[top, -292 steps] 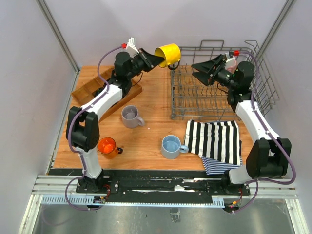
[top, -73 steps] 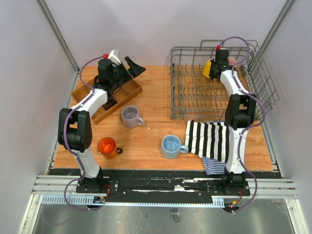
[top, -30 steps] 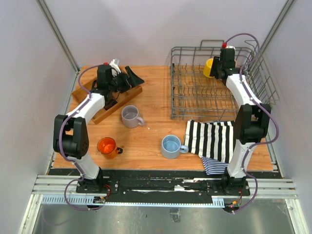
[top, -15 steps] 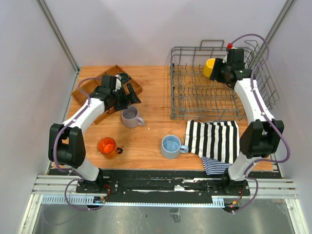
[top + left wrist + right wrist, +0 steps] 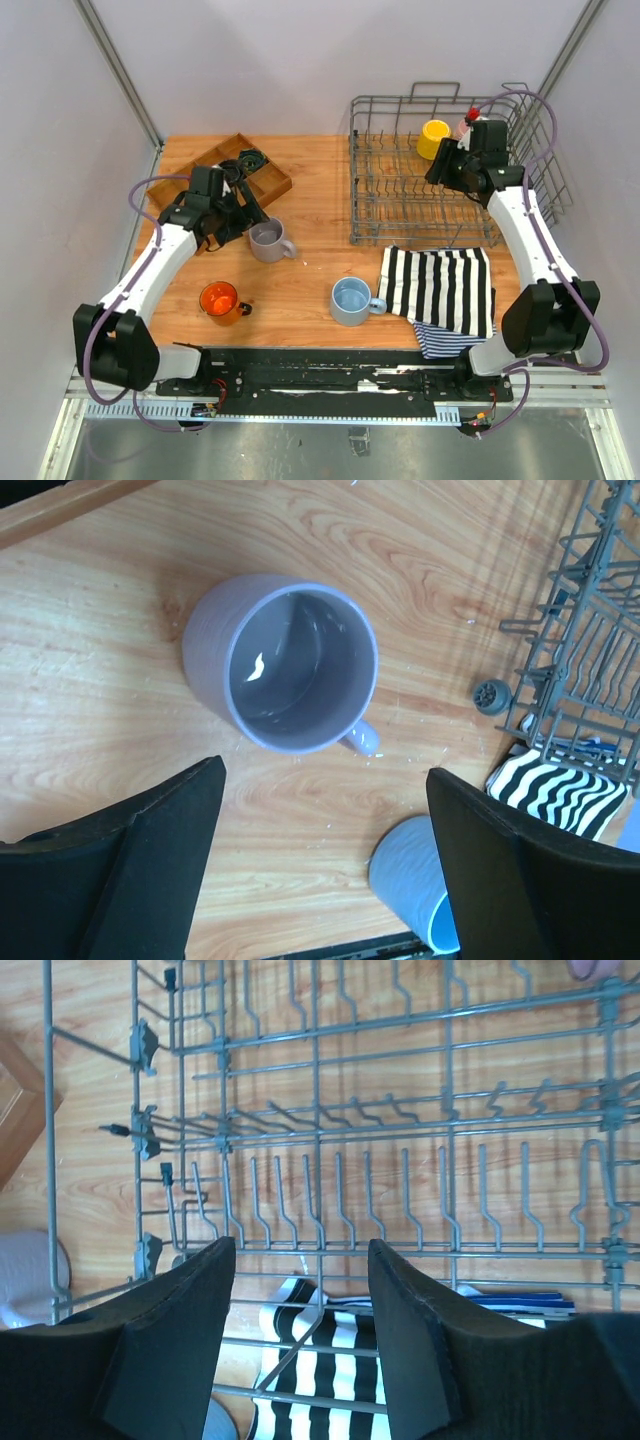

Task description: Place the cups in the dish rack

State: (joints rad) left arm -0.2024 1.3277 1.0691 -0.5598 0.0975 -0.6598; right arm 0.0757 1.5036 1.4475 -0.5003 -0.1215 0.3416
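One cup nearest — grey cup [image 5: 280, 662] on desk [image 5: 110, 730] just ahead of left fingers [image 5: 160, 840], spread wide, empty, handle toward them; right fingers [image 5: 180, 1330] parted, empty, over dish rack [image 5: 352, 190].

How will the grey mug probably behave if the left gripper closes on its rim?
The grey mug looks rigid and thick-walled, so it should hold its shape. Its glossy inside hints at a slippery wall. It stands upright on the table, so tipping seems unlikely, though the small handle may swing it round.

Yellow mug [image 5: 434, 138] now in dish rack [image 5: 410, 195]
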